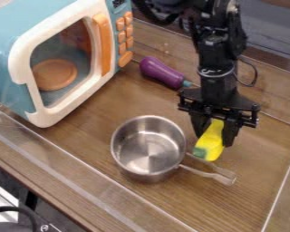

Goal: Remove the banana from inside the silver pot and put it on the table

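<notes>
The yellow banana [208, 146] hangs upright just right of the silver pot [149, 148], its lower end close to the table [266, 168] and right above the pot's wire handle [213, 172]. My gripper [214, 139] points down and is shut on the banana's upper part. The pot stands empty on the brown wood-grain table, handle pointing right. Whether the banana touches the table or the handle cannot be told.
A teal-and-cream toy microwave [57, 54] with its see-through door shut stands at the back left. A purple eggplant toy [159, 71] lies behind the arm. A clear raised edge [62, 181] runs along the table's front.
</notes>
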Robot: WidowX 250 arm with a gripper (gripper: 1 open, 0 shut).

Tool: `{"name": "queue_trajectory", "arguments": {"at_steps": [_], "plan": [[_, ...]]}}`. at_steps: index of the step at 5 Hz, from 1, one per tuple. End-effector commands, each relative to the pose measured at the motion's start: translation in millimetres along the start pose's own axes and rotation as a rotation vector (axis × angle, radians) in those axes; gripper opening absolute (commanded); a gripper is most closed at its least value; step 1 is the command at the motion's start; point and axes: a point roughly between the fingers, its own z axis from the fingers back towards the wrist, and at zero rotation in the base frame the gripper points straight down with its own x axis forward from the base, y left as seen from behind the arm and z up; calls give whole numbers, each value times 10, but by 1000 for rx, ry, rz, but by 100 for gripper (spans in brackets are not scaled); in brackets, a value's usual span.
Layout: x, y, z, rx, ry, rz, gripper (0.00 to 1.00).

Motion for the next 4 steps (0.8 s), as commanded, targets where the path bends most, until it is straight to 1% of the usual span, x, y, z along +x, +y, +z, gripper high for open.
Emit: {"name": "queue_trajectory", "arguments": {"at_steps": [1,3,4], "plan": [[-11,-26,49,-2,-51,72,0],[-17,22,261,-1,-30,24,0],[32,3,230,-3,-30,34,0]]}}
